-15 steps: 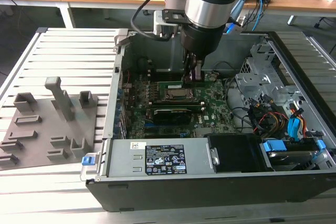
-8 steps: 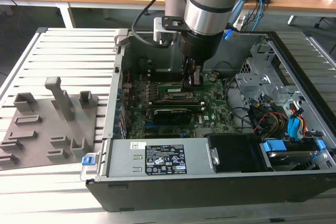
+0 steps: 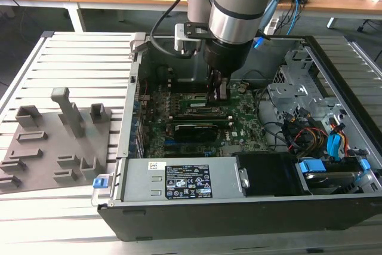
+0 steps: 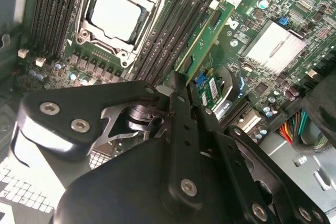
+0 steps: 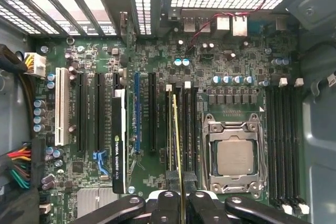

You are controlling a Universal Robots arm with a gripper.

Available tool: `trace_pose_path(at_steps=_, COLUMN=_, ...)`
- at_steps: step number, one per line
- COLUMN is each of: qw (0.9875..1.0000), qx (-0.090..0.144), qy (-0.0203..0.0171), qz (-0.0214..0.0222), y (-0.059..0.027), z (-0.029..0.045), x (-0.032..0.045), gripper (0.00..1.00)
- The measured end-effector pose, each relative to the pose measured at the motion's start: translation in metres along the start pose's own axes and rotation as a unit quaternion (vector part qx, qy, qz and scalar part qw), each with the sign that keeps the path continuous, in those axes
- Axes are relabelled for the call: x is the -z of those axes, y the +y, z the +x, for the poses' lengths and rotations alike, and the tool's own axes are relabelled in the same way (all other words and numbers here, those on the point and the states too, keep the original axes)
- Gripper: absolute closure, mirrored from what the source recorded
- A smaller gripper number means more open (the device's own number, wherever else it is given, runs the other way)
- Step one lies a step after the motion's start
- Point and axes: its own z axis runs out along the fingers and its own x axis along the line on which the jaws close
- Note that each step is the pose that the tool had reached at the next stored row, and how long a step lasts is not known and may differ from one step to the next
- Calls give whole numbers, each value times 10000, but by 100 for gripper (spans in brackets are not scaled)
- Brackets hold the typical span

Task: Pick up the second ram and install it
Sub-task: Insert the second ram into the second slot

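Down inside the open computer case: the gripper reaches onto the motherboard.
Second ram: a long thin green stick, seen edge-on in the first wrist view, held above the slots just beside the CPU socket.
Ram's face: the second wrist view shows its flat green side with a dark chip on it, which the first wrist view cannot show.
Gripper state: the black fingers are clenched on the middle of the second ram, one on each side.
Exterior view: it shows the grey arm coming down from above, and the grey holder tray lying on the slatted table, towards the table's edge at the exterior view's left, close beside the case.
The slots: dark and lined up on both sides of the socket.
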Motion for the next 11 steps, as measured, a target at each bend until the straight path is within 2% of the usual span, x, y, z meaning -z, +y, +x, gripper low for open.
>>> trace_pose_path(at_steps=3, qw=9994, qx=-352, qy=-21, qz=19, y=-1, z=1, x=-16, gripper=86)
trace_pose_path(at_steps=7, qw=9994, qx=-356, qy=-23, qz=20, y=-3, z=3, x=-47, gripper=86)
trace_pose_path(at_steps=11, qw=9994, qx=-356, qy=-22, qz=20, y=-2, z=-74, x=-84, gripper=86)
